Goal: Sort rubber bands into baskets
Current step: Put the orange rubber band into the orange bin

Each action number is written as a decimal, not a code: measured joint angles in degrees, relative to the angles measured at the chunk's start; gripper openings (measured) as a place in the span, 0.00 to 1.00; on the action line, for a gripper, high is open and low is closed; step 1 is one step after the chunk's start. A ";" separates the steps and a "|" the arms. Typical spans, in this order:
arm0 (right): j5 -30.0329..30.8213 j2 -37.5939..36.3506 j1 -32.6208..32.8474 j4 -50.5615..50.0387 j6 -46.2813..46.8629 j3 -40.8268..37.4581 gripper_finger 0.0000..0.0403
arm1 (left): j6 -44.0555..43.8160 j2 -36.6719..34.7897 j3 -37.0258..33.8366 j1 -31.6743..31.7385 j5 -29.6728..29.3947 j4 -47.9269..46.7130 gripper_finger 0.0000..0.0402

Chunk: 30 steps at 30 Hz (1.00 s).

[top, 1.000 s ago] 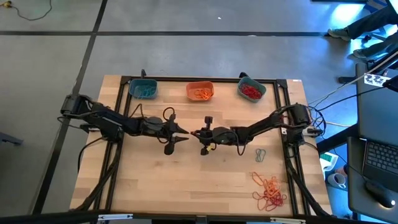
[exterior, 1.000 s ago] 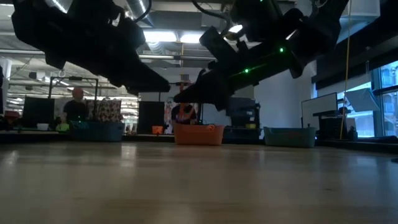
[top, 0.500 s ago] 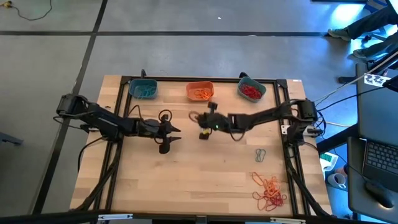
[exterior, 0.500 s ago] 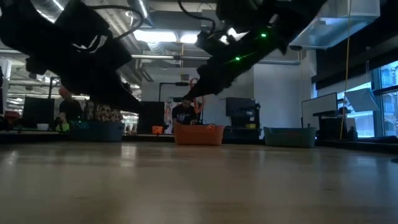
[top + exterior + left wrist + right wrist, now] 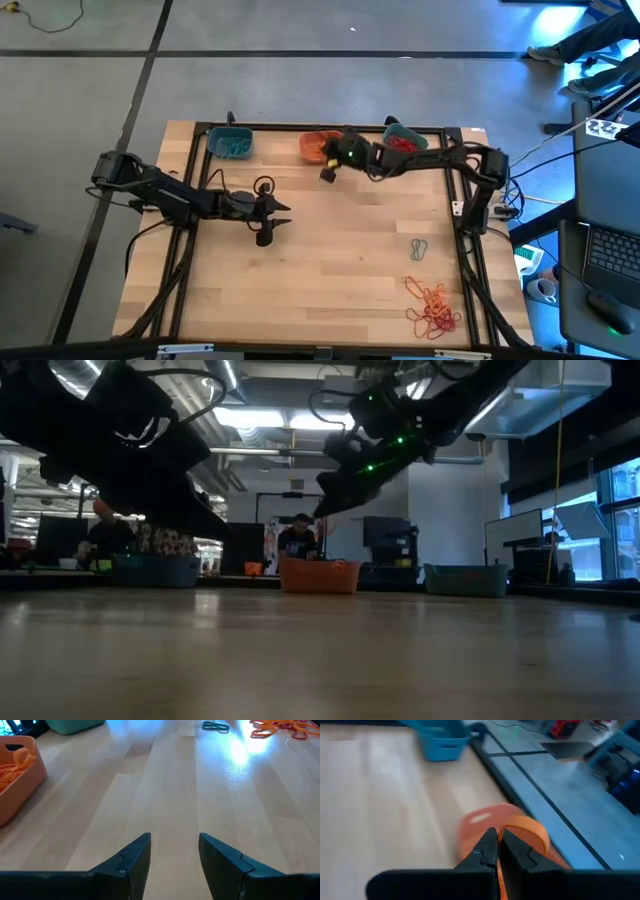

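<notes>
Baskets stood in a row along the far edge of the table [image 5: 330,270]: a teal basket [image 5: 230,143] on the left with a few grey-teal bands in it, an orange basket [image 5: 316,146] in the middle holding orange bands, and a second teal basket [image 5: 405,146] on the right holding red bands. The orange basket's right half was covered from above by the right arm, so its contents showed only in part there (the left wrist view gave a cleaner look at orange loops lying against its wall).

Loose rubber bands lay on the near right part of the table. A tangled orange and red pile [image 5: 434,307] sprawled near the corner with no clear direction, and two grey-teal bands [image 5: 418,248] lay side by side just beyond it, their long axes running roughly from near to far.

Over the orange basket hung the right gripper [image 5: 498,851], fingers pressed together with no visible gap. An orange strip showed just past the tips in the right wrist view, but that view was smeared, and I could not tell whether it was a held band or the basket's rim.

Well apart, over bare wood left of centre, the left gripper [image 5: 174,851] pointed toward the middle with its fingers partly open and nothing between them.

In the low view a person [image 5: 300,540] showed behind the orange basket, dim and small.
</notes>
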 joint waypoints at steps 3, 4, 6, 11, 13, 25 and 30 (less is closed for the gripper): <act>-0.48 0.45 -2.70 1.38 0.69 0.02 0.03 | -0.02 0.00 0.00 0.00 -0.11 -0.02 0.41; -0.88 0.60 -3.50 1.37 0.95 0.02 0.03 | -0.04 0.00 0.00 0.00 -0.14 -0.02 0.41; -2.84 0.94 -4.87 1.19 1.73 0.01 0.04 | -0.02 0.00 0.00 0.00 -0.14 -0.08 0.41; -6.38 2.46 -6.78 1.55 5.14 0.02 0.14 | -0.02 0.02 0.00 0.00 -0.16 -0.17 0.41; -6.59 2.91 -7.05 0.89 6.27 0.02 0.21 | -0.08 0.02 0.00 0.00 -0.16 -0.35 0.41; -6.87 3.06 -6.95 -5.60 5.98 0.02 0.43 | -0.26 0.04 0.00 0.00 -0.16 -0.46 0.41; -6.43 3.02 -6.95 -6.36 5.80 0.35 0.42 | -0.31 0.04 0.00 0.00 -0.16 -0.46 0.41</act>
